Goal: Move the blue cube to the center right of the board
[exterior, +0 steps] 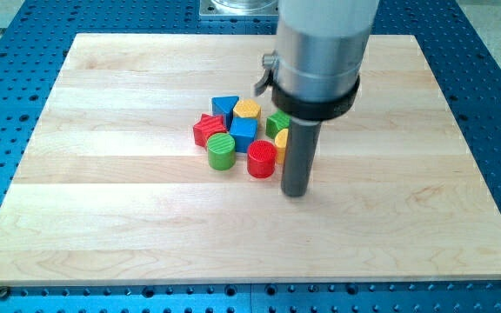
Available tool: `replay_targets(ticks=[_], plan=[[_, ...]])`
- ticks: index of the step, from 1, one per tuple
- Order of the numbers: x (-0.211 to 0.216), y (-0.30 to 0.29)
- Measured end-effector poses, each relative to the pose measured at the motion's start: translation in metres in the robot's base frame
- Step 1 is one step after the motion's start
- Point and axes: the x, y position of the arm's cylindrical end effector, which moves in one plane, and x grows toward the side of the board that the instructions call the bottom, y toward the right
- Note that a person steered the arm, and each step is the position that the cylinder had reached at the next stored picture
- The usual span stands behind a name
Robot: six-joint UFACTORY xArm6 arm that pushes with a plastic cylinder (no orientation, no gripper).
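Note:
The blue cube (243, 133) sits in the middle of a tight cluster of blocks near the board's centre. Around it are a blue triangular block (224, 106), a yellow block (248, 109), a red star block (208, 129), a green cylinder (221, 150), a red cylinder (262, 160), a green block (277, 123) and a yellow block (281, 144) partly hidden by the rod. My tip (296, 193) rests on the board just to the right of the red cylinder, below and right of the blue cube.
The wooden board (129, 226) lies on a blue perforated table (7, 296). The arm's grey body (320, 52) hangs over the board's upper middle and hides what is behind it.

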Motion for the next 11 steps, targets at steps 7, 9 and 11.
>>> replay_targets(ticks=[7, 9, 11], plan=[[-0.11, -0.01], [-0.076, 0.012], [-0.087, 0.082]])
